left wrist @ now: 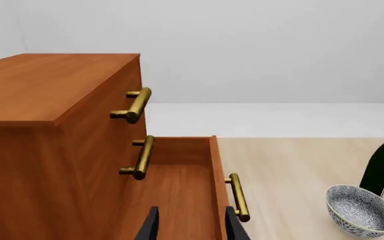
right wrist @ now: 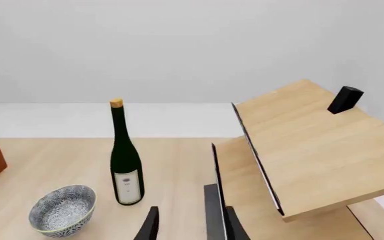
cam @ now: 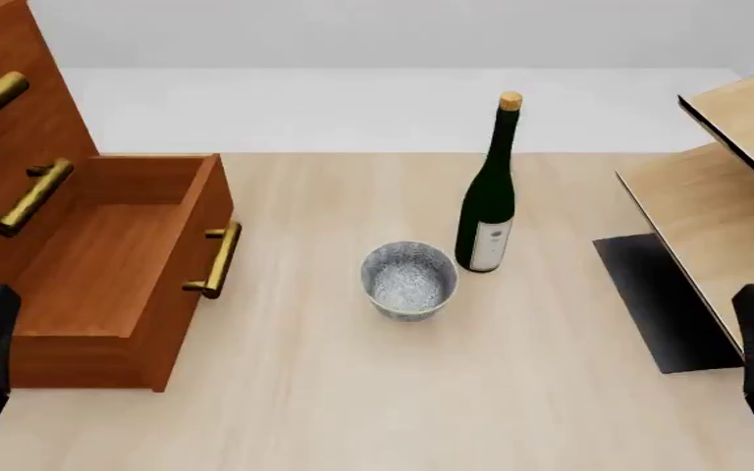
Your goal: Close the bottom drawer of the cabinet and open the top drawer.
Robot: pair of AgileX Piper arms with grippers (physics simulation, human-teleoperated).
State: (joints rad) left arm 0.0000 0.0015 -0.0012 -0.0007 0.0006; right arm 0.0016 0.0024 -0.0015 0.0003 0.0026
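Bottom drawer (cam: 122,270) stands open; left gripper (left wrist: 190,224), released and empty, must push its front shut first.

The large reddish-brown wooden cabinet (left wrist: 52,100) has a smooth, satin finish with faint grain. Its deep, pulled-out bottom drawer (cam: 122,265), just ahead of the black left pincer (left wrist: 190,225), is the same wood, and its bar handle (cam: 215,260) looks like polished brass, gleaming. The pale table top (cam: 350,392) is light matt wood. Ahead of the black right pincer (right wrist: 190,225), the dark green bottle (right wrist: 125,160) is glossy glass with a paper label, the patterned grey-white bowl (right wrist: 62,209) looks like glazed ceramic, and the pale shelf unit (right wrist: 312,150) is matt light wood.
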